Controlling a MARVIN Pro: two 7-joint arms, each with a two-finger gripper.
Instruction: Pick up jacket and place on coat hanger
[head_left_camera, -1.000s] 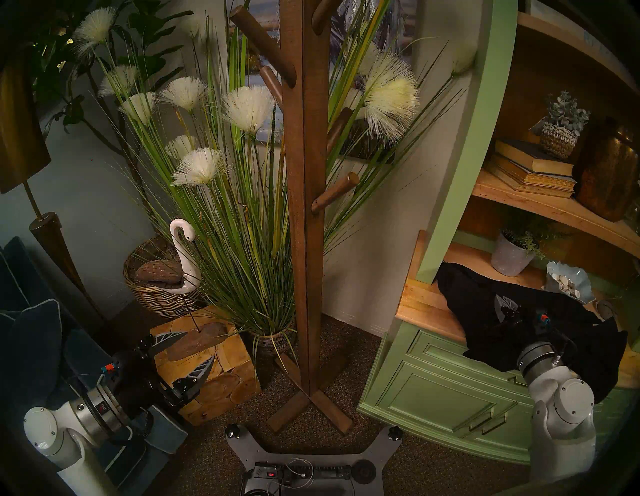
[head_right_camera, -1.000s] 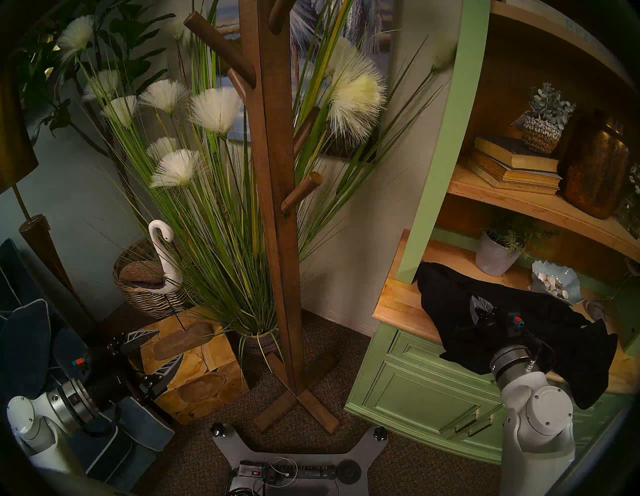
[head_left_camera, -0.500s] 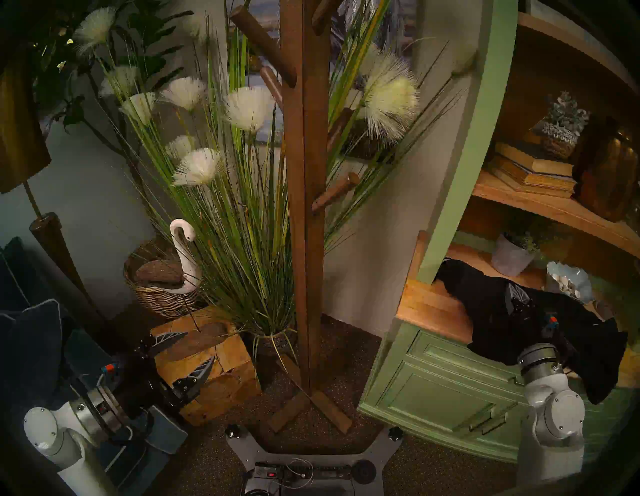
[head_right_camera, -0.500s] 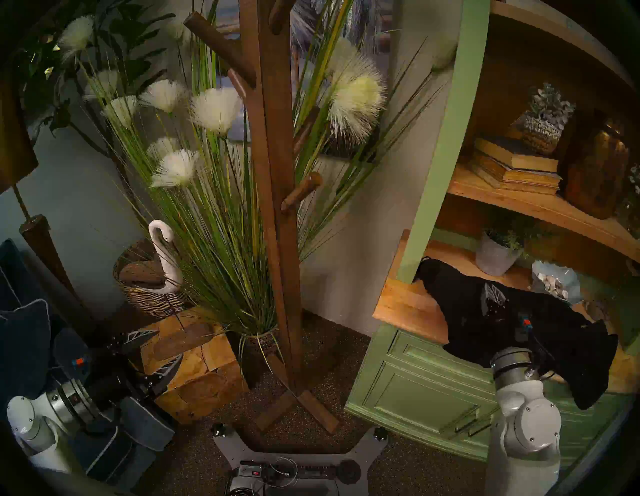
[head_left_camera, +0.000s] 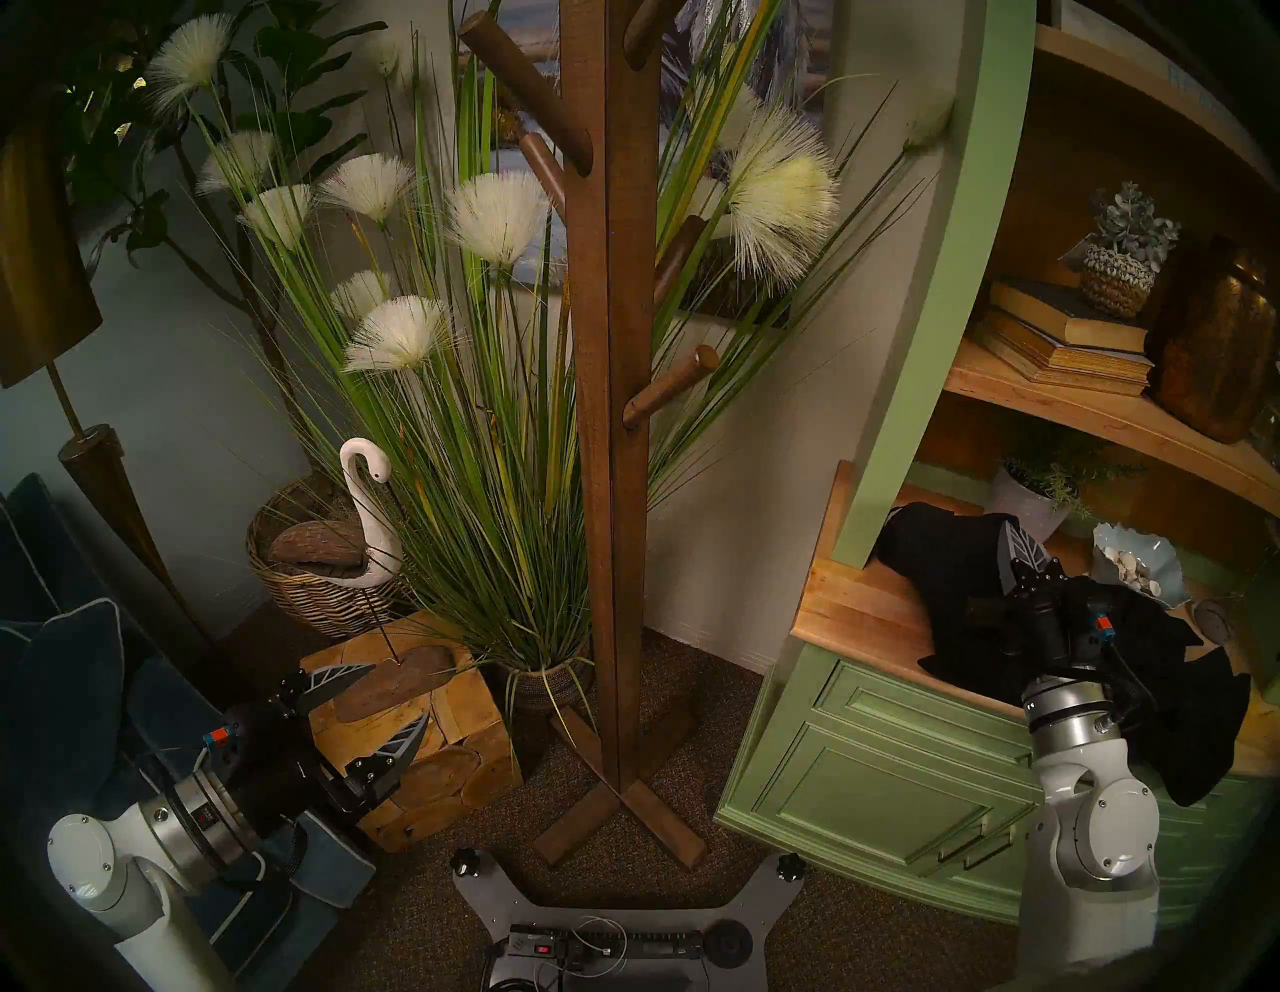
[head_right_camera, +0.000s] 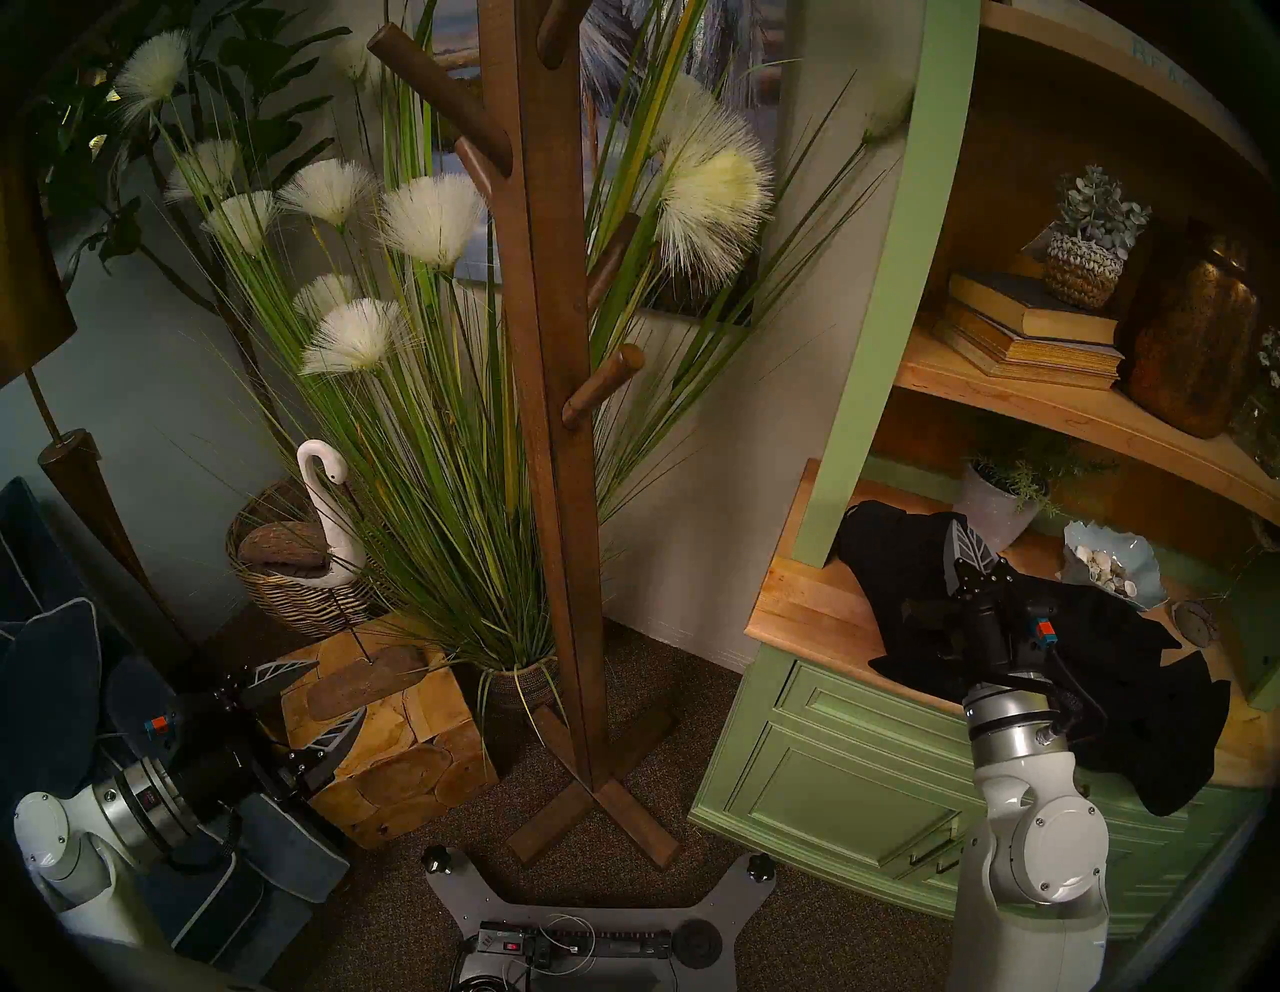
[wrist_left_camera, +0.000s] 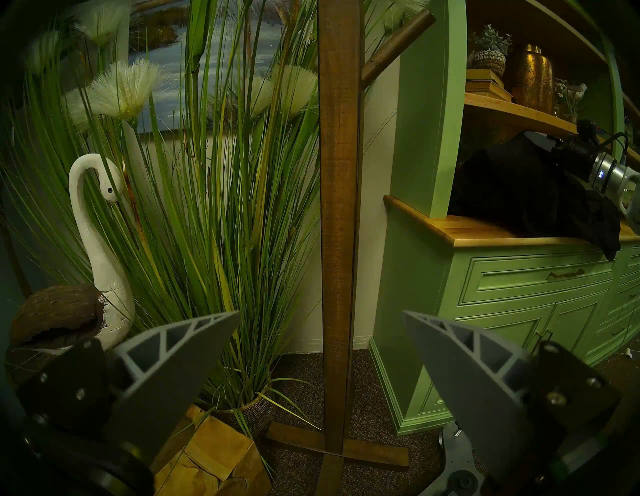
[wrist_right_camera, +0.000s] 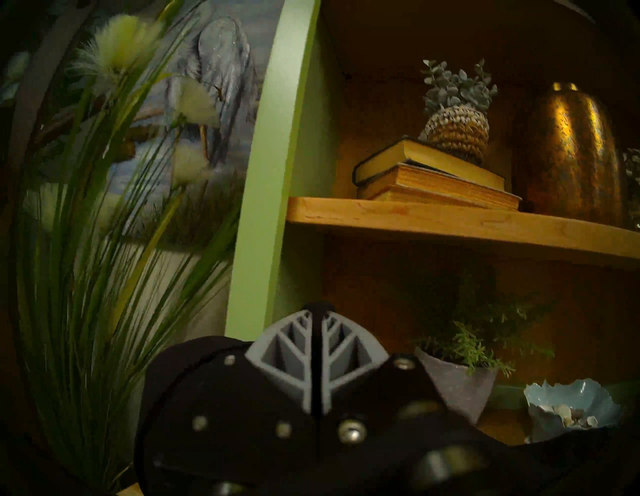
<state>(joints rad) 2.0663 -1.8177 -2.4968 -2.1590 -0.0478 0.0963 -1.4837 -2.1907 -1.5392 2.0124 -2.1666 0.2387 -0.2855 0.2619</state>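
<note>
The black jacket (head_left_camera: 928, 547) lies bunched on the wooden counter of the green cabinet, one end hanging over the front edge. My right gripper (head_left_camera: 1004, 530) is shut on a fold of it and holds that fold raised above the counter. The right wrist view shows the two fingers pressed together (wrist_right_camera: 317, 313) with black cloth (wrist_right_camera: 194, 350) pinched at the tip. The brown wooden coat stand (head_left_camera: 609, 415) rises in the middle, its lowest right peg (head_left_camera: 668, 388) bare. My left gripper (head_left_camera: 398, 695) is open and empty, low at the left, facing the stand's post (wrist_left_camera: 337, 207).
The counter (head_left_camera: 852, 609) also holds a grey plant pot (head_left_camera: 1025, 502) and a blue shell bowl (head_left_camera: 1136, 564) just behind the jacket. A shelf sits above it. Tall grass plant (head_left_camera: 485, 485), wood block (head_left_camera: 429, 748) and swan (head_left_camera: 367, 512) crowd the stand's left.
My right gripper has risen and moved towards the back of the counter with the jacket pinched in it, and the cloth has bunched up under it. The left arm has not moved.
</note>
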